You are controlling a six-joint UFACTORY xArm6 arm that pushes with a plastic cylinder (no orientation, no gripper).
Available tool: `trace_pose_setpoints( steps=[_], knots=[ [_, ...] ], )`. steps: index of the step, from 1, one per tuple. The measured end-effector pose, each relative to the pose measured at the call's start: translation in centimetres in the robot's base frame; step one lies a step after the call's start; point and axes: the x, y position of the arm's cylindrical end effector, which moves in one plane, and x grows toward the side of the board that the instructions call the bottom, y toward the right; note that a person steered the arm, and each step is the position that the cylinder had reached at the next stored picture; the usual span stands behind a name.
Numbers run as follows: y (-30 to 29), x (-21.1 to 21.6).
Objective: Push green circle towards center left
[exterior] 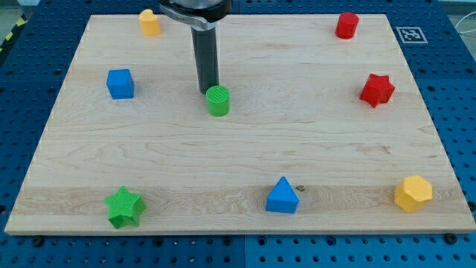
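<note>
The green circle [218,100] is a short green cylinder standing a little left of the board's middle, towards the view's top. My tip [209,91] is at the lower end of the dark rod, just above and slightly left of the green circle, touching or nearly touching its upper left edge. The rod rises straight up to the arm at the view's top.
A blue cube [120,83] lies at centre left. A yellow block [149,22] is at top left, a red cylinder [346,25] at top right, a red star [377,90] at right, a green star [124,207] at bottom left, a blue triangle [282,196] at bottom middle, a yellow hexagon [413,193] at bottom right.
</note>
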Motion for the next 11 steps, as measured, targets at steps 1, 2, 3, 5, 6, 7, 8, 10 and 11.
trace_pose_setpoints(
  steps=[1,2,3,5,6,7,8,10,11],
  knots=[
    [1.4,0.0],
    [4.3,0.1],
    [5.3,0.0],
    [5.0,2.2],
    [3.6,4.0],
    [0.2,4.7],
    [-2.9,5.9],
    [-5.2,5.6],
    [-6.6,5.1]
  ],
)
